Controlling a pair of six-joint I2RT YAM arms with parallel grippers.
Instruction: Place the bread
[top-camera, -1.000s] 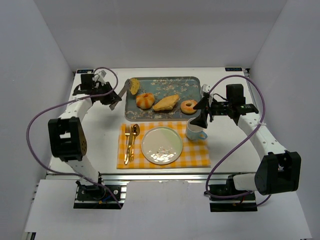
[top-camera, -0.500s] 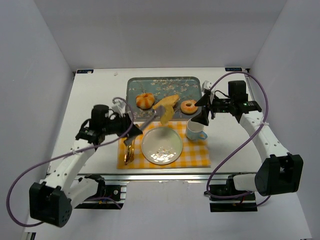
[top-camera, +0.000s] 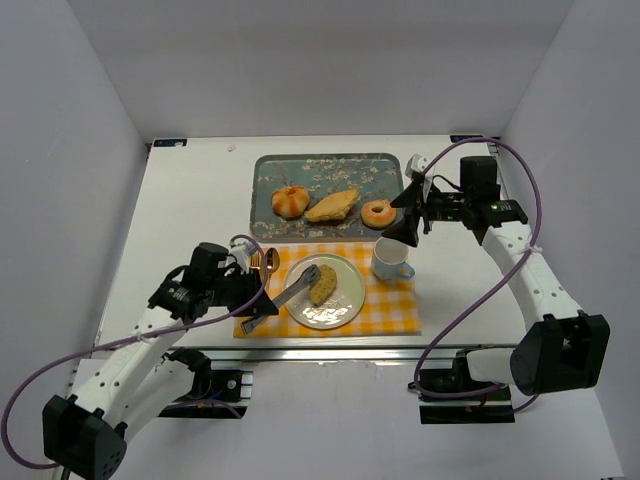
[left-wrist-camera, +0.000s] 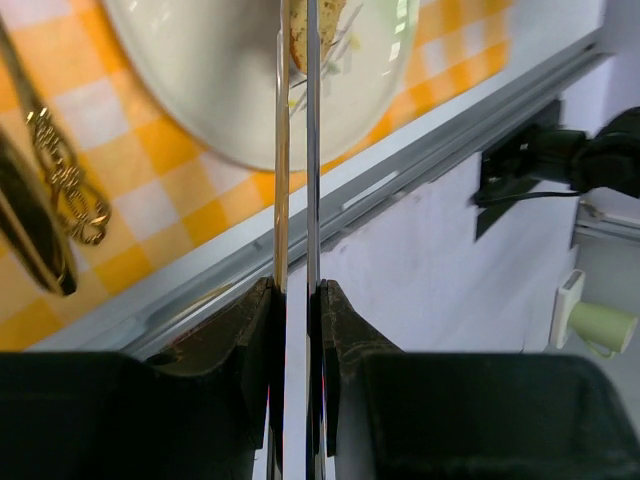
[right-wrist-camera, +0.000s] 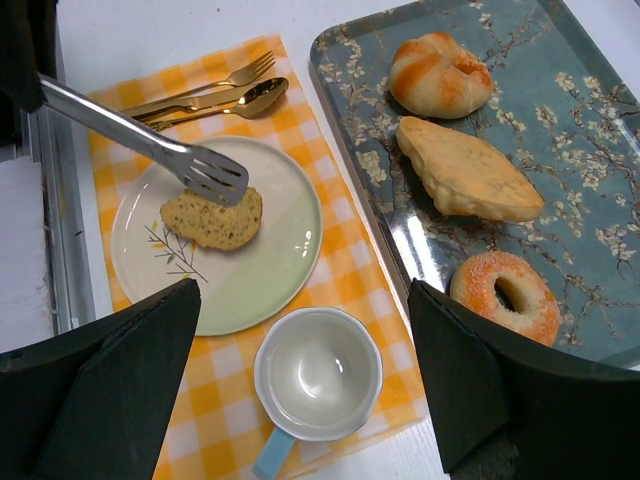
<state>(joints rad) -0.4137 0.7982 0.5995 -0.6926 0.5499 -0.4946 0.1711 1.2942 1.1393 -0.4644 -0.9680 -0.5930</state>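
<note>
A seeded bread slice (top-camera: 322, 285) lies on the pale green plate (top-camera: 303, 312) on the yellow checked mat; it also shows in the right wrist view (right-wrist-camera: 212, 222) on the plate (right-wrist-camera: 270, 285). My left gripper (top-camera: 243, 297) (left-wrist-camera: 297, 290) is shut on metal tongs (top-camera: 290, 296) (right-wrist-camera: 130, 135). The tong tips (right-wrist-camera: 215, 175) rest on the slice's upper edge; in the left wrist view the bread (left-wrist-camera: 326, 15) sits at the blades' far end. My right gripper (top-camera: 410, 215) (right-wrist-camera: 305, 370) is open and empty above the cup.
A blue floral tray (top-camera: 385, 165) holds a striped round bun (top-camera: 290, 200), a long pastry (top-camera: 332, 205) and a sugared donut (top-camera: 378, 213). A white cup (top-camera: 390, 262) stands right of the plate. A gold fork and spoon (top-camera: 260, 280) lie left of it.
My left arm swung from the tray's far-left corner toward the near edge, carrying the bread slice in the tongs. The slice now lies on the plate. The right gripper lifted slightly.
</note>
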